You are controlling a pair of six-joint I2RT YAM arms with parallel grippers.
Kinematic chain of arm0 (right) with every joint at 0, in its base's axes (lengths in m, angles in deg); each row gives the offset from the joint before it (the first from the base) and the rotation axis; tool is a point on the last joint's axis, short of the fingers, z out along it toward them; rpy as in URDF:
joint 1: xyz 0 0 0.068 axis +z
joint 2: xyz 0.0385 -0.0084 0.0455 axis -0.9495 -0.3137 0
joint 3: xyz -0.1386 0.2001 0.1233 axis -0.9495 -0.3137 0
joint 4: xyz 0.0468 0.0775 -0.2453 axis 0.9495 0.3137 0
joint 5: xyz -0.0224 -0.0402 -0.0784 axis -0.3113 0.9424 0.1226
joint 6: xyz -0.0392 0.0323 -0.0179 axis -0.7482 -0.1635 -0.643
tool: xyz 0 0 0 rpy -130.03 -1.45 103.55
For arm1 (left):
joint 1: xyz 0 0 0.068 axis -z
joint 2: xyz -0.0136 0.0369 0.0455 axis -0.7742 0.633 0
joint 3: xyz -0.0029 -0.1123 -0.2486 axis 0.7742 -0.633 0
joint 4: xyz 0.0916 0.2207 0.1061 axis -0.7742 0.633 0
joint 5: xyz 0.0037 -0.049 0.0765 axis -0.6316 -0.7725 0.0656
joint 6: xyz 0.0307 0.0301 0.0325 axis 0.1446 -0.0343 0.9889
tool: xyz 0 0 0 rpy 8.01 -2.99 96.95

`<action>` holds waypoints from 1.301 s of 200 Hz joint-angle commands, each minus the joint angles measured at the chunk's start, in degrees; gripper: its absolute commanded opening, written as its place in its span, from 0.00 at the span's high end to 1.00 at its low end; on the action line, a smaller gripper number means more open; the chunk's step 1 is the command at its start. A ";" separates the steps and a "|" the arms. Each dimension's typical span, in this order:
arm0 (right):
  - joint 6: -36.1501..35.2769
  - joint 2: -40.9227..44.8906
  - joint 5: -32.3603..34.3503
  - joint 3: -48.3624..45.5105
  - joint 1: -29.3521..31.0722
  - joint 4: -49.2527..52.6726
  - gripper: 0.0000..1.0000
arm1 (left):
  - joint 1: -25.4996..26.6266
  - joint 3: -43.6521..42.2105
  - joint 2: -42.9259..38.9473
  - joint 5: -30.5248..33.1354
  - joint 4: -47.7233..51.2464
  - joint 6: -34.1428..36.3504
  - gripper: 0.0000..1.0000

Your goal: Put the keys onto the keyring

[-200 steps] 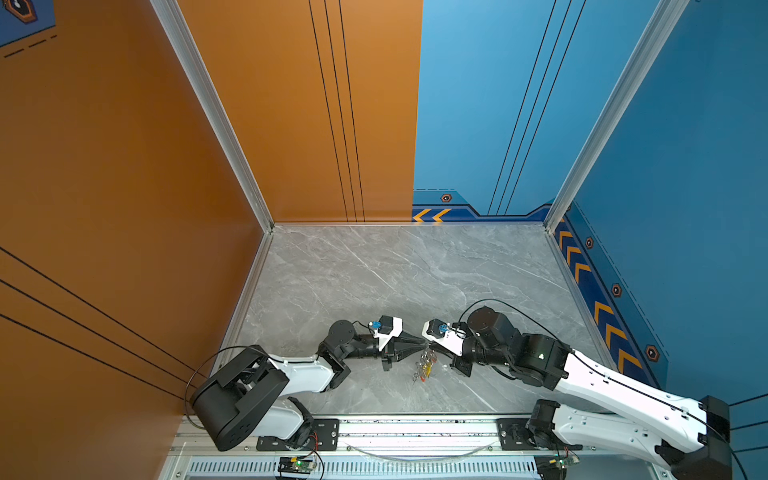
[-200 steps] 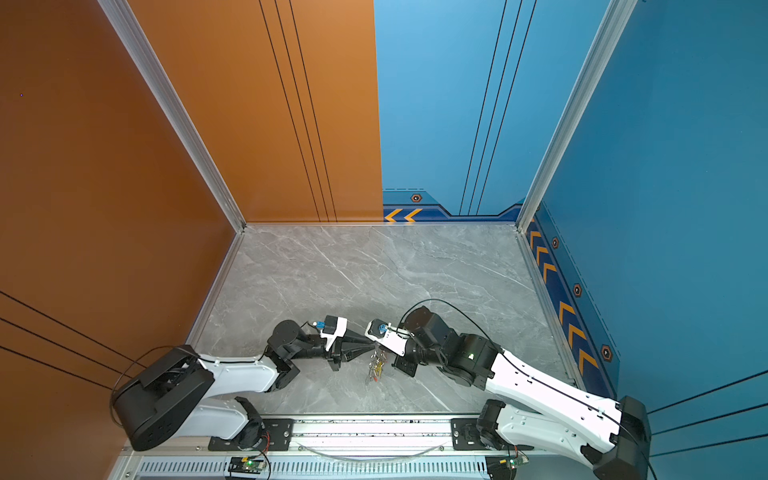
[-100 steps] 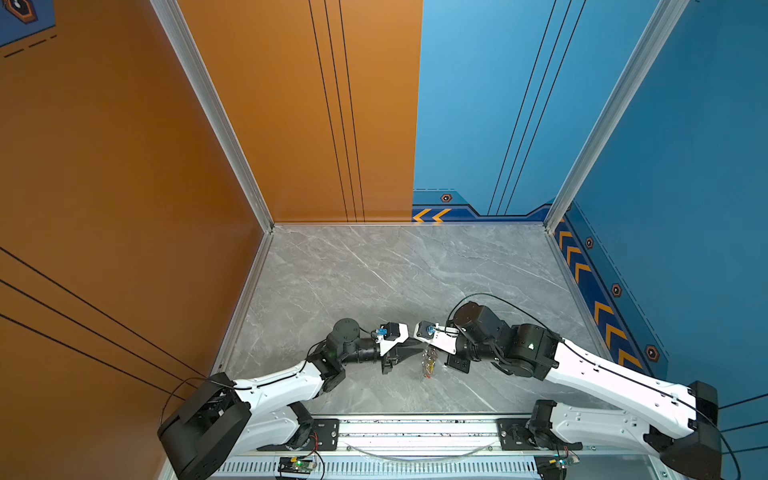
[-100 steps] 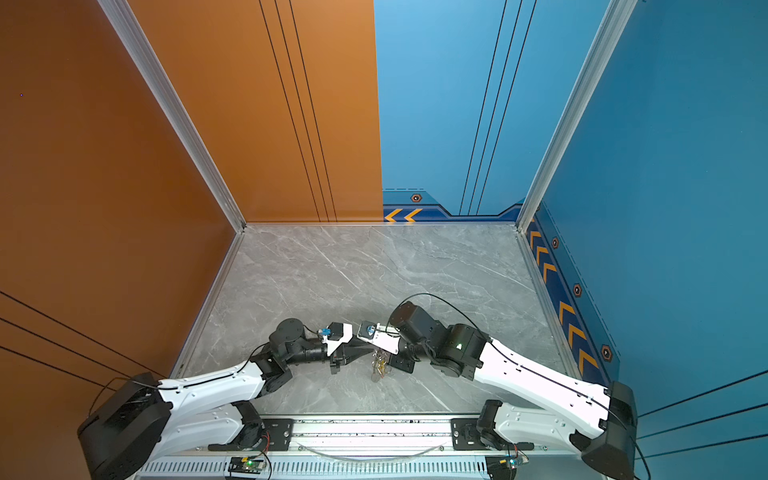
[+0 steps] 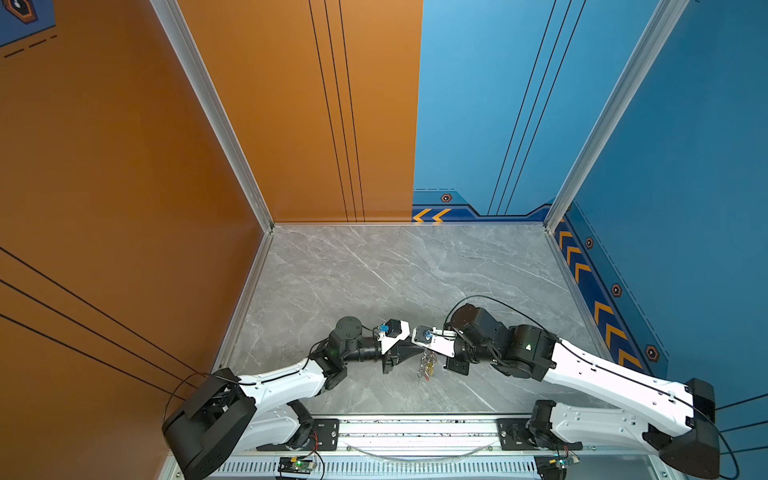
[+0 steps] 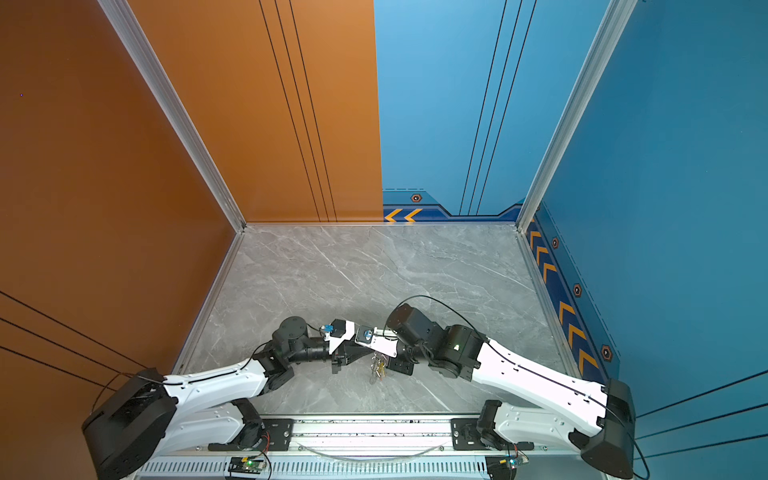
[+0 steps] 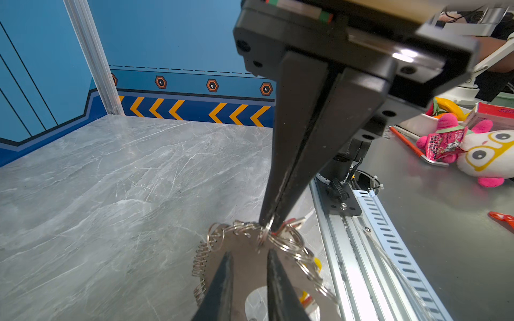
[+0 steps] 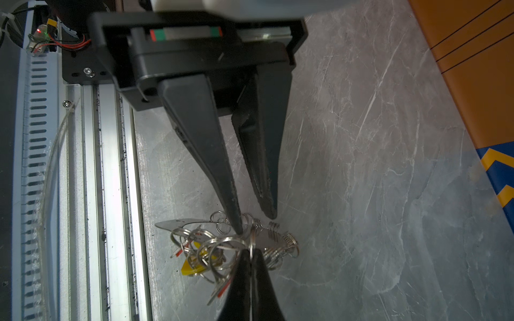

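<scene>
The black-fingered right gripper (image 7: 270, 221) is clenched on a silver wire split ring (image 8: 251, 246), which I take for the keyring. The left gripper (image 8: 255, 223) faces it nose to nose, jaws a little apart with nothing visibly pinched between them, one finger touching the tangle just beside that ring. The coming move turns on this: the small silvery keys with yellow and red plastic heads (image 8: 196, 266) lie not straight ahead of the left gripper but off to one side of both sets of tips, caught among further rings below the held one. In both top views the bundle trails from the meeting point toward the aluminium front rail (image 5: 415, 434), which gives its long axis. Both arms are equally near, and only the left is free. Whether the bundle hangs clear of the grey marbled table (image 5: 374, 270) I cannot tell. Compared with a second ago, the bundle sits in the same spot, the grippers have stayed about where they were, and the left arm reaches no farther from its base.
</scene>
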 commanded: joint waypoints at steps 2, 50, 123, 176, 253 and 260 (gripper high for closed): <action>-0.98 -0.56 -0.65 1.46 0.38 -0.90 1.00 | -0.40 1.81 0.39 -2.30 -1.15 -1.17 0.79; -1.09 -1.31 -0.91 1.62 0.45 -1.16 1.00 | -0.40 1.68 0.15 -1.70 -1.41 -1.32 0.80; -1.09 -2.42 -1.62 1.62 0.57 -2.13 1.00 | -0.40 2.25 0.63 -2.37 -1.44 -1.92 0.94; -0.08 -2.57 0.05 0.96 0.21 -3.62 0.99 | -0.48 2.41 1.01 -1.77 -1.56 -1.97 1.00; 3.48 4.79 2.28 -2.42 -3.98 -8.28 0.72 | -0.89 1.19 1.72 0.45 -6.03 -2.99 1.00; 4.29 6.32 1.05 -3.35 -5.54 -9.14 0.71 | -1.00 0.90 1.76 0.71 -6.72 -3.18 1.00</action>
